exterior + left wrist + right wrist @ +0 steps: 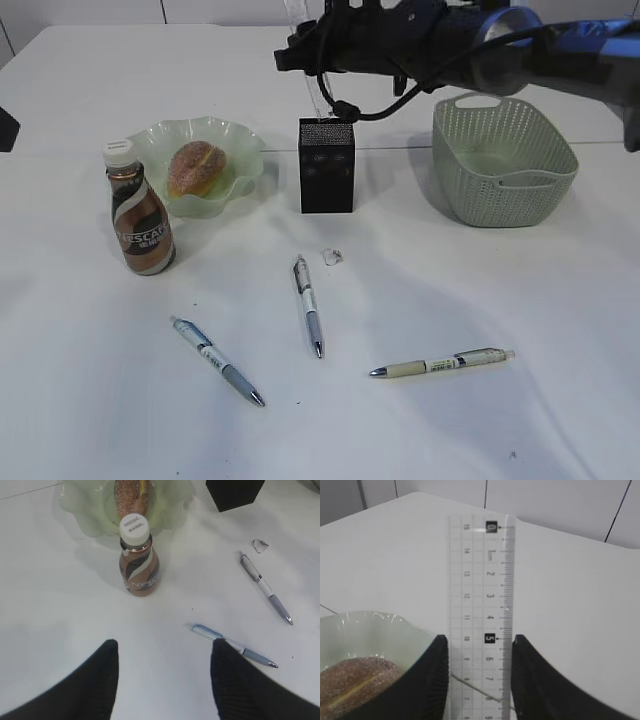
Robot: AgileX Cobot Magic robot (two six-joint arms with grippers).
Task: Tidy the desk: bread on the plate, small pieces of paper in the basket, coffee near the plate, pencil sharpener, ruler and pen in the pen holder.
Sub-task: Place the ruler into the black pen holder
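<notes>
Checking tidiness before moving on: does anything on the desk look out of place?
Three pens lie scattered on the desk, outside the pen holder. A small paper scrap lies loose, not in the basket.

A pale grey panelled wall runs along the far side of the worktop. In the exterior view only a thin strip of it shows along the top edge, split by a few thin seams. The right wrist view shows more of it: smooth flat panels parted by dark narrow joints, some upright and one slanting at the far right. A small dark angular object juts in at the left edge of the exterior view; what it is cannot be told.
</notes>
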